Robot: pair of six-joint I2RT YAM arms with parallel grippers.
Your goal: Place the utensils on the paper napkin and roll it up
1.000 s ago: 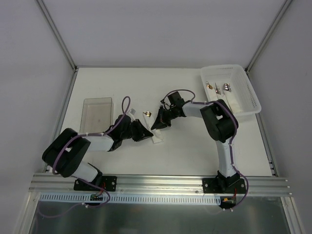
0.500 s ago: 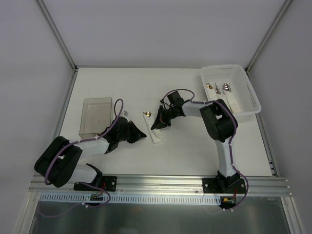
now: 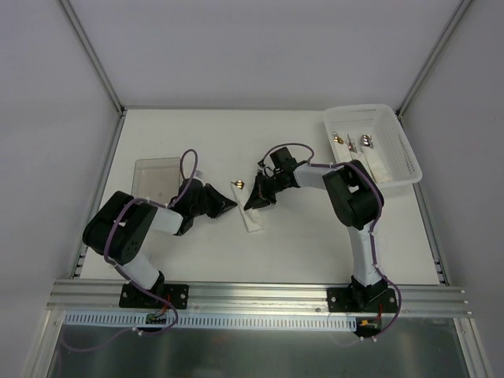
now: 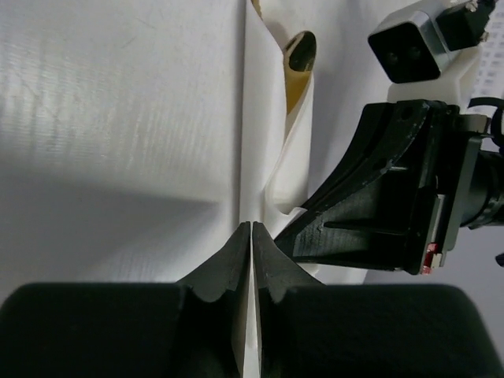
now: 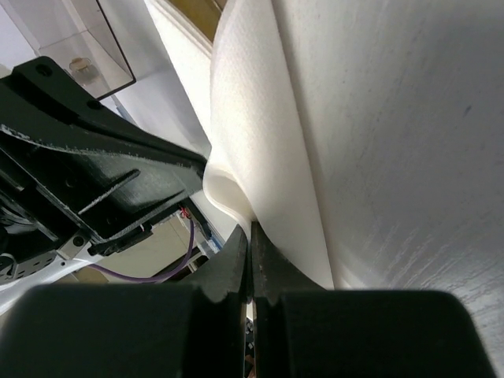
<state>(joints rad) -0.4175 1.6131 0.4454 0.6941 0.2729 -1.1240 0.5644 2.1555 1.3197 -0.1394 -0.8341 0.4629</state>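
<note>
Left gripper: clenched, tips pressed together right at the left crease of the paper napkin. I can't tell from its wrist view whether any paper is actually caught (there's a thin white sliver between the fingers, which could be paper or table).

Right gripper: closed too, and this one is grasping the napkin. In the right wrist view a fold of paper bulges up and runs straight into its tips. In the left wrist view the napkin puckers toward its tip.

The two grippers face each other across the napkin with their tips very near. In the top view the left one comes in from the left of the frame, the right one from the right.

The napkin sits at centre of the top view, folded over into a narrow strip on the table, running upper left to lower right.

At least two utensils are in it. Their gold heads poke out of the strip's upper end and their handles are hidden in the paper.

More utensils lie in the white basket at upper right of the top view, well apart from the napkin.

The clear box is left of centre, just beside the left arm's wrist.
</note>
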